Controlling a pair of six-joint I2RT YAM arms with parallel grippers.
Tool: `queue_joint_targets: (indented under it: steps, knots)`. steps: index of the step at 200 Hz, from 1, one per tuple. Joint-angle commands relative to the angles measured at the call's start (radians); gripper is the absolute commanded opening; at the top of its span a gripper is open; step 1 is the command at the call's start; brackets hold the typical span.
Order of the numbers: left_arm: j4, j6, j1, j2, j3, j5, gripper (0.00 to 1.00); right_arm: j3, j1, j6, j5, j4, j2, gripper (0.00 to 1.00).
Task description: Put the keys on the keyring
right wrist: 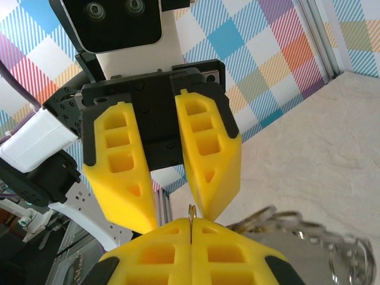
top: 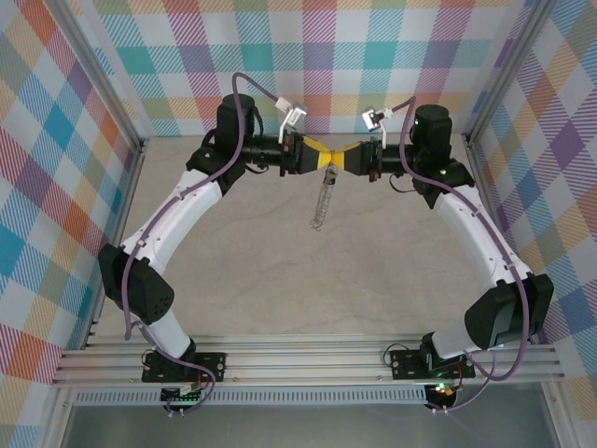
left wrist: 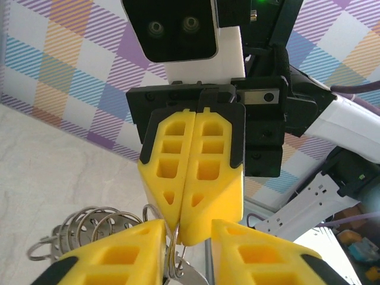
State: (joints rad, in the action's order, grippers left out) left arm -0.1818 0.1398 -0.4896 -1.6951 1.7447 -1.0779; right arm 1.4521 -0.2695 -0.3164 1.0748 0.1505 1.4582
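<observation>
One hazard: right jaws clamped on thin silvery metal hoop (right wrist: 191,215), left jaws narrowly parted astride it; risk of collision knocking hoop onto pale worktop (top: 280,280).

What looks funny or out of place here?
The keyring isn't lying on the table; it dangles in mid-air between the left end effector and the right end effector, which pinches its thin wire. Nothing looks spilled or broken.
</observation>
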Motion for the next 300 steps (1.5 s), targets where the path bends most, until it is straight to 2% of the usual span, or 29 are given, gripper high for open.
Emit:
queue_joint_targets:
  steps: [1,36,76,103,122,156,177,191,199,216,229,273,300]
  knots:
    - [0.008,-0.016,-0.007,-0.004,0.033,-0.036,0.20,-0.002,-0.005,0.001,0.011,-0.048,-0.007,0.00]
    - [-0.033,-0.051,-0.007,0.006,0.033,-0.060,0.19,-0.002,-0.005,0.000,-0.002,-0.049,-0.004,0.00]
    - [-0.163,-0.132,-0.007,0.008,0.067,-0.108,0.21,-0.001,-0.006,-0.001,-0.010,-0.049,-0.002,0.00]
    - [-0.187,-0.141,-0.008,0.003,0.081,-0.116,0.11,-0.005,-0.005,-0.009,-0.009,-0.057,-0.003,0.00]
    - [-0.186,-0.140,-0.016,-0.003,0.085,-0.112,0.00,-0.010,-0.005,-0.022,-0.009,-0.073,-0.004,0.00]
    - [-0.173,-0.138,-0.032,-0.001,0.079,-0.082,0.00,-0.013,-0.005,-0.051,-0.012,-0.103,-0.010,0.00]
    - [-0.086,-0.085,-0.038,0.020,0.043,-0.025,0.00,-0.010,-0.005,-0.070,-0.032,-0.115,-0.022,0.00]
    - [0.033,-0.026,-0.039,0.050,-0.015,0.039,0.00,-0.014,-0.003,-0.083,-0.049,-0.128,-0.038,0.09]
    - [0.101,0.006,-0.039,0.073,-0.054,0.065,0.00,-0.021,0.000,-0.094,-0.058,-0.143,-0.052,0.16]
    - [0.235,0.072,-0.038,0.114,-0.124,0.131,0.00,-0.045,0.013,-0.121,-0.095,-0.173,-0.088,0.39]
    - [0.310,0.113,-0.039,0.137,-0.164,0.167,0.00,-0.077,0.028,-0.146,-0.132,-0.207,-0.122,0.47]
    - [0.535,0.256,-0.039,0.183,-0.270,0.260,0.00,-0.261,0.059,-0.210,-0.311,-0.312,-0.217,0.51]
    - [0.651,0.336,-0.040,0.195,-0.320,0.308,0.00,-0.390,0.056,-0.287,-0.334,-0.450,-0.245,0.52]
